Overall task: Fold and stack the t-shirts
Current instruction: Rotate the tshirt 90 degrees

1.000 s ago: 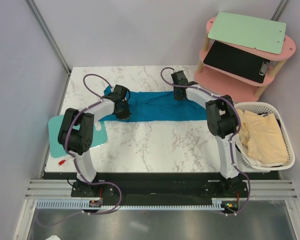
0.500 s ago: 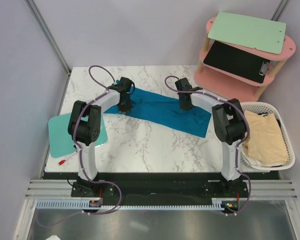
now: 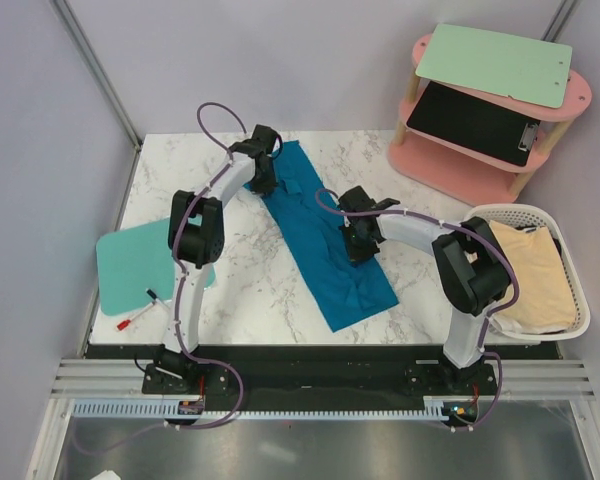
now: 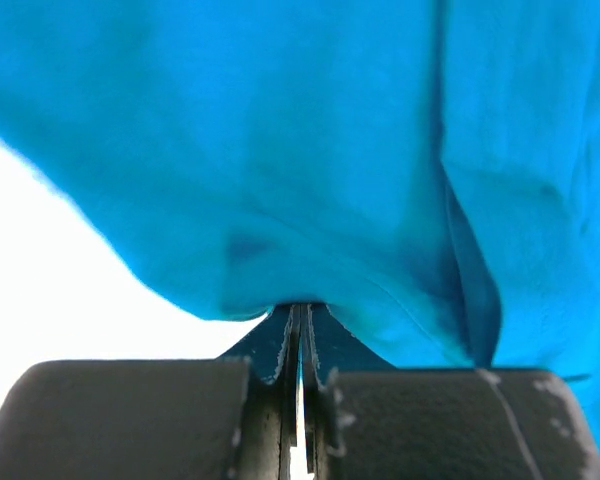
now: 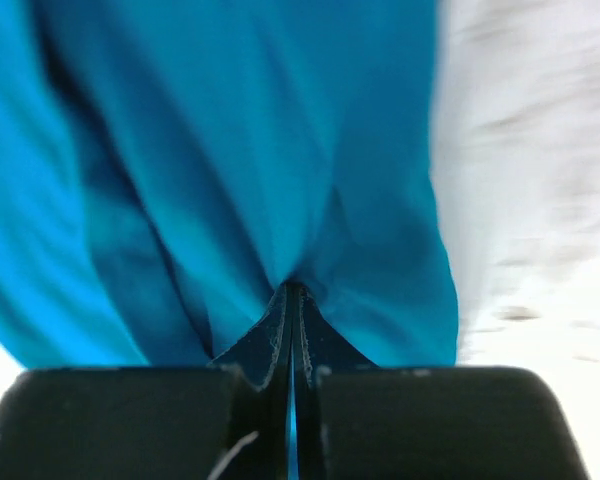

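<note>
The left gripper (image 4: 300,315) is pinching the far end of the teal-blue t-shirt (image 3: 332,262), its jaws pressed together on a fold. The right gripper (image 5: 292,295) is nipping the cloth mid-length in the same way. The shirt is stretching between both claws and trailing beyond the right one. The cream-yellow t-shirts (image 3: 528,275) are lying in the basket (image 3: 581,305), well to the right gripper's right.

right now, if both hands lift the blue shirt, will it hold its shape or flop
Likely floppy: the teal t-shirt creases and puckers where the left hand and right hand pinch it. Probably thin and light, since its folds fit between shut jaws. The unheld near end would probably sag and drag on the table.
</note>
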`<action>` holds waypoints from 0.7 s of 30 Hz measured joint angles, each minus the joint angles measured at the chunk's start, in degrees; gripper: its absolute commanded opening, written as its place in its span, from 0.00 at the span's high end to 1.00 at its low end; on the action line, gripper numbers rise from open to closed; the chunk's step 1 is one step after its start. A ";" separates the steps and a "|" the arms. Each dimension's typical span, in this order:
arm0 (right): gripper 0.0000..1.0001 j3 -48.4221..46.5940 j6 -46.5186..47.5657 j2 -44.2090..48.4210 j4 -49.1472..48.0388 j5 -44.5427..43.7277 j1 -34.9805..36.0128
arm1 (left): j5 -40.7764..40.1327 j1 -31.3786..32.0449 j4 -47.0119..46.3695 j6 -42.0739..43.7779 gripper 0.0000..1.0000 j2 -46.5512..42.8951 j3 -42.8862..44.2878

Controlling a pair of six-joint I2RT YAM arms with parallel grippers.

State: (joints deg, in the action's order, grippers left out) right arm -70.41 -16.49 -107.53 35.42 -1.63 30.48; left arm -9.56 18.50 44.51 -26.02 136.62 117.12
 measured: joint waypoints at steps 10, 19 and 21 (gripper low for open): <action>1.00 0.20 -0.44 -0.04 -0.39 13.51 3.17 | 3.17 1.70 -1.99 2.05 0.98 -10.91 -12.85; 1.00 -16.70 -0.48 -3.58 -2.10 13.11 2.32 | 12.46 10.32 -12.74 -0.87 0.98 -37.51 -40.83; 1.00 -20.48 -0.72 -5.84 -3.13 12.72 1.51 | 14.34 12.17 -15.61 -2.23 0.98 -38.64 -45.20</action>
State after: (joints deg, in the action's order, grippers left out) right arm -90.89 -17.21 -113.36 32.29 11.09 31.99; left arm 4.78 30.68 28.91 -28.25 97.97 71.92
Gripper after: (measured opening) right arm 0.007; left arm 0.025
